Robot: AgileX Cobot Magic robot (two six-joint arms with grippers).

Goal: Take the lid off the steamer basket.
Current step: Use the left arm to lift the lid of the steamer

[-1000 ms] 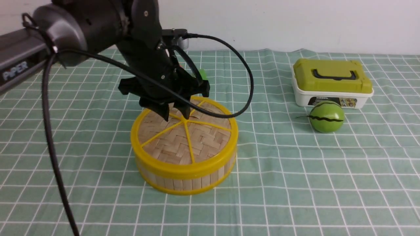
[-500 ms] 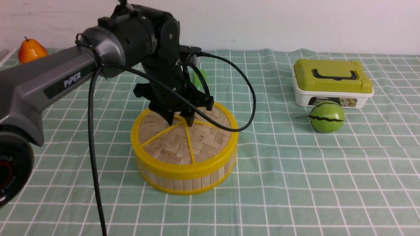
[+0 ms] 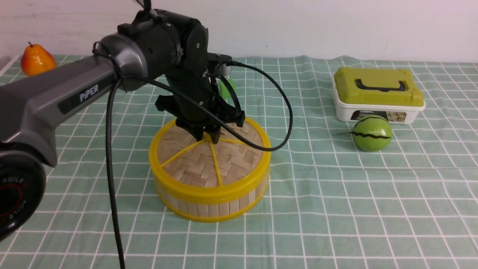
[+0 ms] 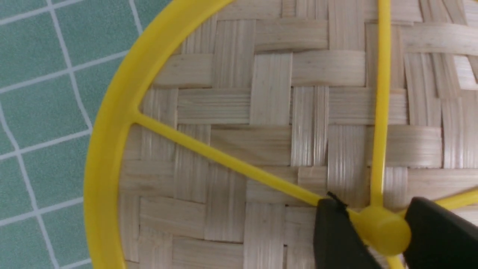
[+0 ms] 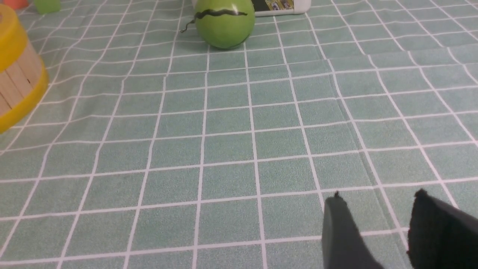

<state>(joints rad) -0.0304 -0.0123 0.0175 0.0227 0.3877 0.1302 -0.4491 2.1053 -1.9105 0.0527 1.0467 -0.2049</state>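
Observation:
The lid [image 3: 201, 160], woven tan bamboo with a yellow rim and spokes, lies on the steamer basket [image 3: 209, 207] at the middle left of the checked cloth. My left gripper [image 3: 207, 137] points down at the lid's centre. In the left wrist view its two black fingers stand either side of the yellow centre knob [image 4: 381, 229] and touch it, so my left gripper [image 4: 377, 231] is shut on the knob. The lid sits flat on the basket. My right gripper [image 5: 379, 194] is open and empty, low over bare cloth; the basket's wall [image 5: 16, 82] shows far off to its side.
A white box with an olive-green top [image 3: 377, 93] stands at the back right, with a green striped ball [image 3: 372, 132] just in front of it. An orange pear [image 3: 36, 59] is at the far back left. A small green block [image 3: 228, 86] sits behind the left arm. A black cable [image 3: 285, 112] loops off the left wrist.
My left arm has come down and forward onto the lid's centre, and its fingers have closed in from a wider gap onto the knob. The lid and basket have not moved.

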